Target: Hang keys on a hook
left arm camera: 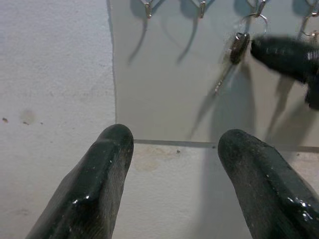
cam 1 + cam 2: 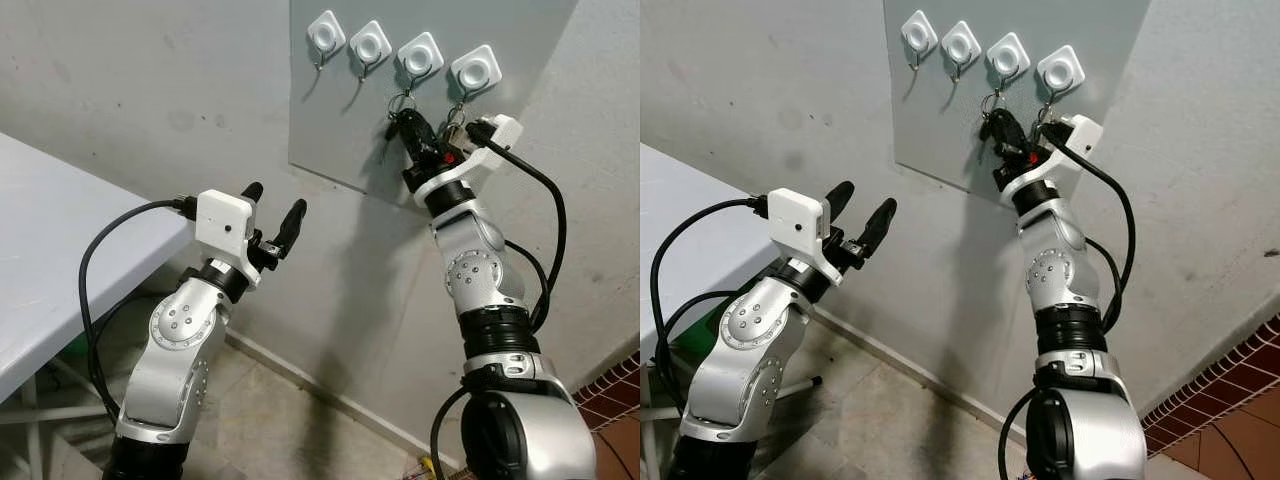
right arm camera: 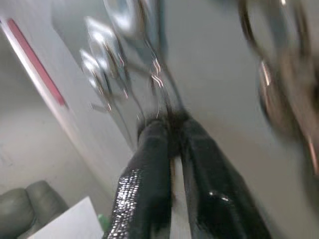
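Four white hooks sit in a row on a grey board (image 2: 340, 130) on the wall. A key ring with a dark key (image 1: 238, 47) hangs from the third hook (image 2: 421, 53). My right gripper (image 2: 405, 122) is raised to just under that hook, and its fingers (image 3: 164, 149) are pressed together on the key; this view is blurred. My left gripper (image 2: 275, 198) is open and holds nothing. It is held lower and to the left, pointing at the board from a distance, with its fingertips (image 1: 117, 137) well apart.
Another set of keys (image 2: 457, 118) hangs from the fourth hook (image 2: 475, 68), close beside my right wrist. The first hook (image 2: 326, 35) and second hook (image 2: 370, 43) are bare. A white table (image 2: 60, 260) stands on the left. The wall turns a corner on the right.
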